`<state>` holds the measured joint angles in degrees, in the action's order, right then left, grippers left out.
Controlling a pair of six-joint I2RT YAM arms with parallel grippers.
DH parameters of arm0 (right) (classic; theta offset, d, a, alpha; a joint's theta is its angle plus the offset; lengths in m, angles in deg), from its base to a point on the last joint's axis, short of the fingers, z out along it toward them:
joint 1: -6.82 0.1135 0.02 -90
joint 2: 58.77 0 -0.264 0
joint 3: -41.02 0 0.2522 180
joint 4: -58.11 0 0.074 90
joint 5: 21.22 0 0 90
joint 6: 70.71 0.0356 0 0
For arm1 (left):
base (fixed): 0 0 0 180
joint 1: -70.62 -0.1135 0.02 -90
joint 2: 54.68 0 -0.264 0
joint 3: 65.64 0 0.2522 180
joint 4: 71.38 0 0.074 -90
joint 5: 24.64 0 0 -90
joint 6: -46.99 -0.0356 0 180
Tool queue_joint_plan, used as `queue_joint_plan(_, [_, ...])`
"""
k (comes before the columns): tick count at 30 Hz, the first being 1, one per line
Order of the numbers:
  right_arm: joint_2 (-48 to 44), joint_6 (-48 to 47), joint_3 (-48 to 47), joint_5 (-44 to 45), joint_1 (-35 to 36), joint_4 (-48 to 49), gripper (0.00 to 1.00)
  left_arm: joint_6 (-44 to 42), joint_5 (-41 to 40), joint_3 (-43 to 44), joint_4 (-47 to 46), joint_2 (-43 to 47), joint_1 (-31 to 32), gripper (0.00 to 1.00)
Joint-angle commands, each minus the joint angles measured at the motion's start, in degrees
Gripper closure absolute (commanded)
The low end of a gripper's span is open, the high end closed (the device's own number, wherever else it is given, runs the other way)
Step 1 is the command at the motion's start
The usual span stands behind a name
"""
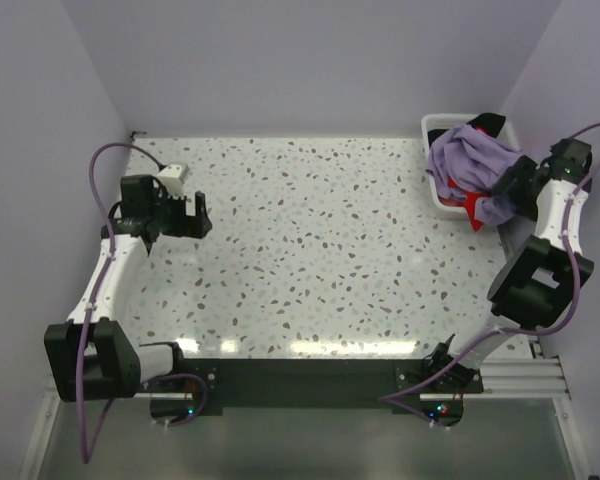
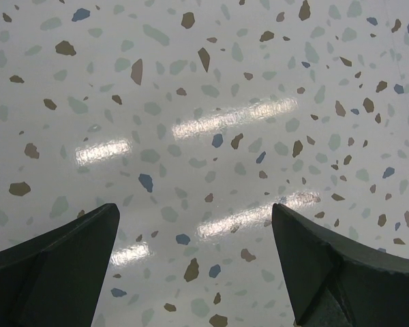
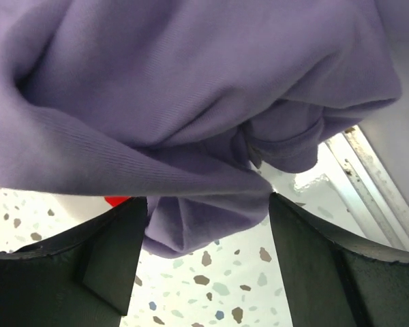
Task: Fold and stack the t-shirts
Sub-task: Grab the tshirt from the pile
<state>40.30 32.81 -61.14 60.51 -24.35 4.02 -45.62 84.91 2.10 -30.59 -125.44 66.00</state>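
Speckled white terrazzo surface (image 1: 320, 250): fills most of the overhead view, with one arm at each side.

White plastic basket (image 1: 440, 123): far right corner of the surface, against the back wall. All three shirts sit in it.

Lavender-purple cloth t-shirt (image 1: 468, 160): crumpled, heaped on top of the basket and spilling over its near rim.

Black t-shirt (image 1: 488, 122): only a small patch shows at the far rim, behind the purple heap.

Bright red t-shirt (image 1: 470, 210): a small corner hangs out at the near side, under the purple cloth.

Right claw (image 1: 504, 186): at the basket's right side, pushed into the purple shirt. In the wrist view its jaws are spread apart. A loose purple fold hangs into the gap and brushes both inner faces. The fold is not flattened, so I read this claw as released.

Left claw (image 1: 201, 215): far left, well apart from the basket, over bare surface. Its jaws are spread wide with nothing between them, so it is released.
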Motion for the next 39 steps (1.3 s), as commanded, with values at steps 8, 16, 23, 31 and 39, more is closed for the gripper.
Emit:
queue_joint_plan(8, [0.51,-0.25,0.07,3.27,-0.02,-0.27,0.48,0.41,0.75,1.04,-3.12,-0.43,0.05,0.0])
queue_joint_plan(16, [-1.85,-2.44,-9.58,-1.21,-0.2,-6.06,1.0,0.41,1.01,2.01,-3.38,-0.78,0.05,0.0])
queue_joint_plan(23, [-10.38,0.27,-17.06,-3.68,-0.2,-0.9,1.0,-0.11,1.28,2.63,-3.38,-0.52,0.05,0.0])
queue_joint_plan(31, [-5.04,5.36,-29.62,-6.75,-0.11,11.85,1.0,-1.25,1.28,4.47,-2.94,-0.87,0.05,0.0])
queue_joint_plan(39, [3.67,10.83,-47.7,-7.9,1.82,21.08,1.0,-0.9,1.02,5.97,-2.94,-1.48,0.05,0.0])
